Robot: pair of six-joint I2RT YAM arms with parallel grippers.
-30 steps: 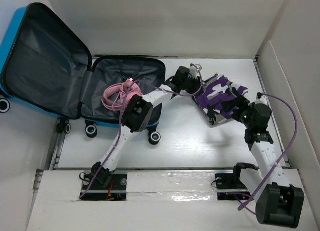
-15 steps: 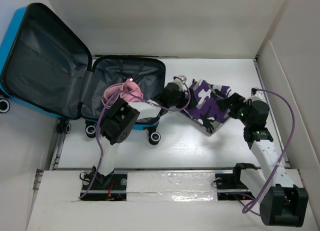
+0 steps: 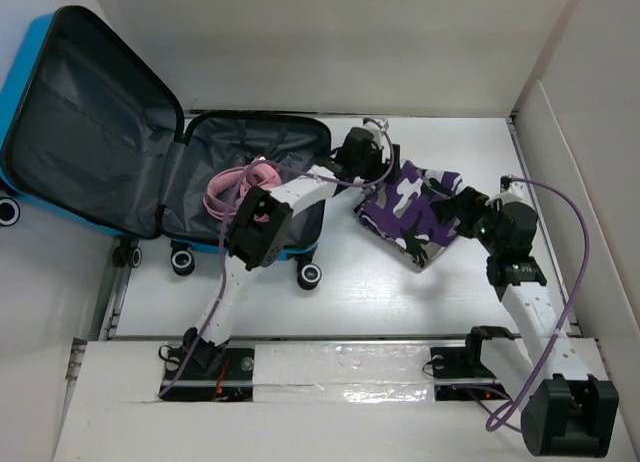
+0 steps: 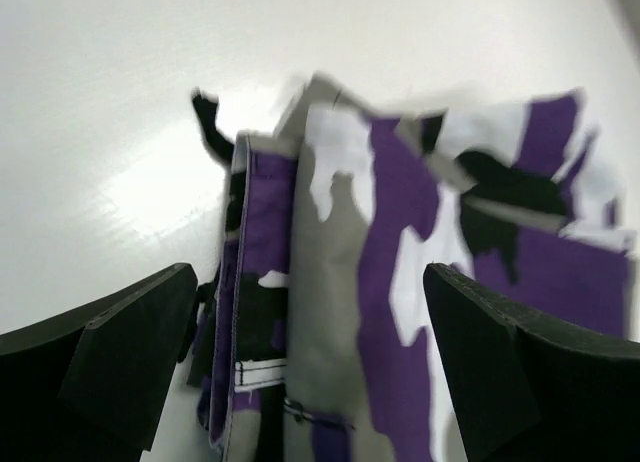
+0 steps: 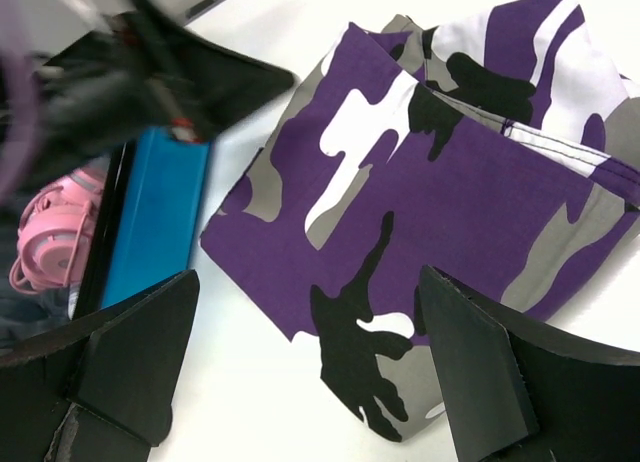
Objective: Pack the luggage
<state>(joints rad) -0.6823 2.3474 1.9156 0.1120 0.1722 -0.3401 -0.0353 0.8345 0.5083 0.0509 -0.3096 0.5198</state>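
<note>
The luggage (image 3: 255, 142), a bright blue suitcase, lies open at the left, its lid (image 3: 90, 122) leaning on the wall. Its blue edge (image 5: 155, 217) shows in the right wrist view. A folded purple camouflage garment (image 3: 410, 214) lies on the table just right of it. My left gripper (image 3: 376, 178) hovers open over the garment's far left corner; cloth (image 4: 350, 282) lies below its spread fingers (image 4: 130, 347), untouched. My right gripper (image 3: 456, 206) is open at the garment's right side, with the cloth (image 5: 430, 182) beneath its fingertips (image 5: 495, 367).
Pink headphones (image 3: 245, 187) lie in the suitcase's lower half, also seen as pink headphones (image 5: 50, 244) in the right wrist view. White walls (image 3: 590, 182) box in the table on the right and at the back. Purple cables (image 3: 575, 232) loop off both arms.
My left gripper dragged the garment left toward the suitcase, opened and let go, then drew back toward the far side. The right gripper followed slightly left, staying open.
</note>
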